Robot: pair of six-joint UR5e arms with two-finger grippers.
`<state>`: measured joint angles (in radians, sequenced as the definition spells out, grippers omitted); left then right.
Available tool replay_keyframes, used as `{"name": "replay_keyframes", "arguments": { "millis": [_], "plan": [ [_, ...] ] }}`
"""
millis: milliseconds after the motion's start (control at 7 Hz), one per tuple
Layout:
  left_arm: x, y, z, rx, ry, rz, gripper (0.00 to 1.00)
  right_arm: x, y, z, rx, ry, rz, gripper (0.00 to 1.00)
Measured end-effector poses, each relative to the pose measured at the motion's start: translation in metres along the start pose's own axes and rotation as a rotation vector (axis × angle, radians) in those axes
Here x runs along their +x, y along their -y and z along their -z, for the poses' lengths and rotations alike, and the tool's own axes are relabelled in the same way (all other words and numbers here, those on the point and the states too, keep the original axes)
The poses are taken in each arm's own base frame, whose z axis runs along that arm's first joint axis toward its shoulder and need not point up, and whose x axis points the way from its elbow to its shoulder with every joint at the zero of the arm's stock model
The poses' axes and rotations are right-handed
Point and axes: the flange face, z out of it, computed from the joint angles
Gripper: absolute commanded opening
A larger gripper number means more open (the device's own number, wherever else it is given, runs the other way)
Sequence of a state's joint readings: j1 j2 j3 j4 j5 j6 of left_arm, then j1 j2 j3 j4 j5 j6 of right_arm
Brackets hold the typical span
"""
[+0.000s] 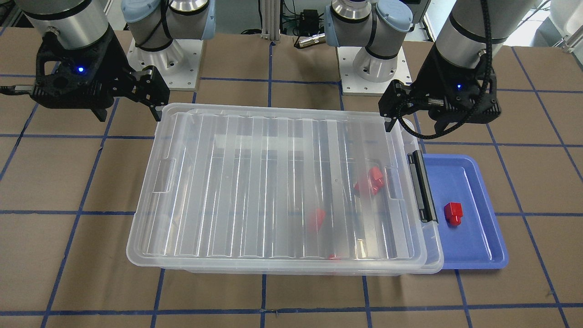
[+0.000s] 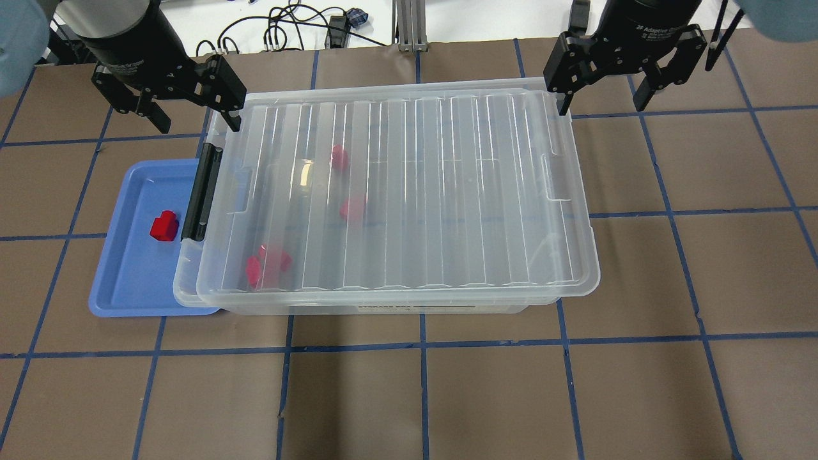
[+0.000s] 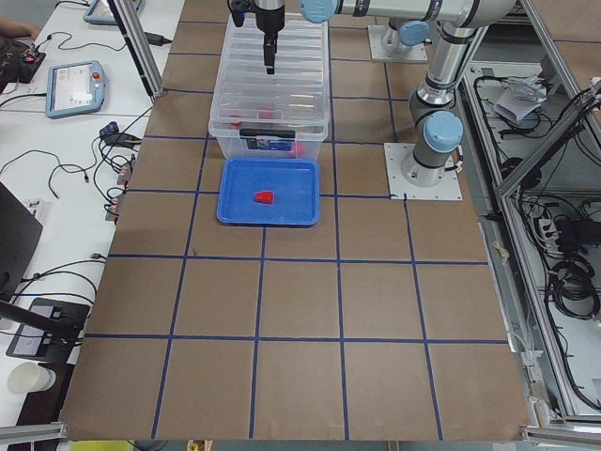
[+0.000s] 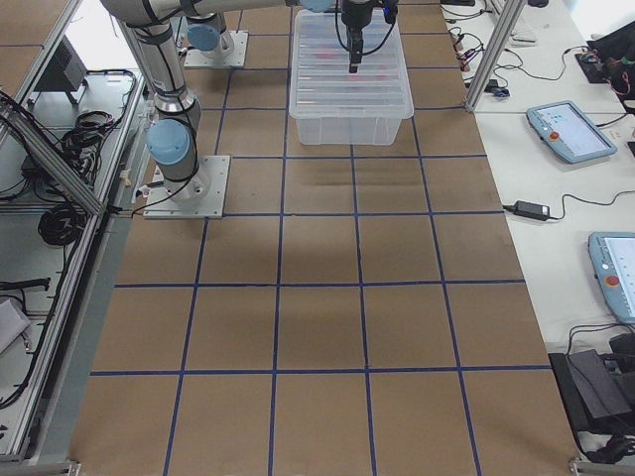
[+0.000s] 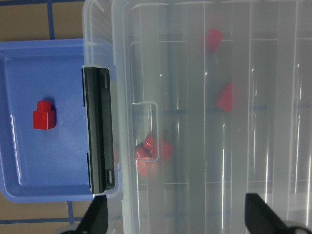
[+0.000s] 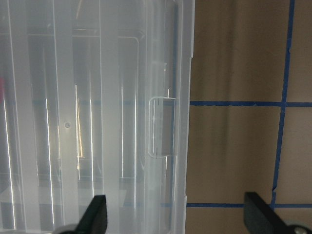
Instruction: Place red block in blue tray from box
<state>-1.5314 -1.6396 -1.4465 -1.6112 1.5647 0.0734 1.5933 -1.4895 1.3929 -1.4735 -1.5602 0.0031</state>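
The clear box [image 2: 415,191] stands mid-table with its ribbed lid on, slightly skewed, and its black latch [image 2: 201,191] at the end by the blue tray [image 2: 134,281]. One red block [image 2: 164,226] lies in the tray, also seen in the left wrist view [image 5: 44,116]. Several more red blocks [image 2: 268,263] show blurred through the lid, near the latch end. My left gripper [image 2: 195,115] is open and empty above the box's latch-end corner on the robot's side. My right gripper [image 2: 602,99] is open and empty above the opposite corner on the robot's side.
The box's latch end overhangs the tray's rim [image 1: 473,246]. Brown table paper with blue tape grid lines [image 2: 422,345] surrounds the box. The two arm bases [image 1: 159,54] stand behind the box. Operator desks with tablets show in the side views.
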Motion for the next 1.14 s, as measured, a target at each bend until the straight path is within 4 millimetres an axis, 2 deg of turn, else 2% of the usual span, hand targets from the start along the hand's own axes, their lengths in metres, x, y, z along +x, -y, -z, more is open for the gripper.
{"name": "replay_keyframes", "arguments": {
  "millis": [1143],
  "plan": [
    [-0.0009, 0.0085, -0.0074, 0.010, 0.000, -0.002, 1.00, 0.0005, -0.0002, -0.0004, -0.003, -0.001, -0.001, 1.00]
  ]
}}
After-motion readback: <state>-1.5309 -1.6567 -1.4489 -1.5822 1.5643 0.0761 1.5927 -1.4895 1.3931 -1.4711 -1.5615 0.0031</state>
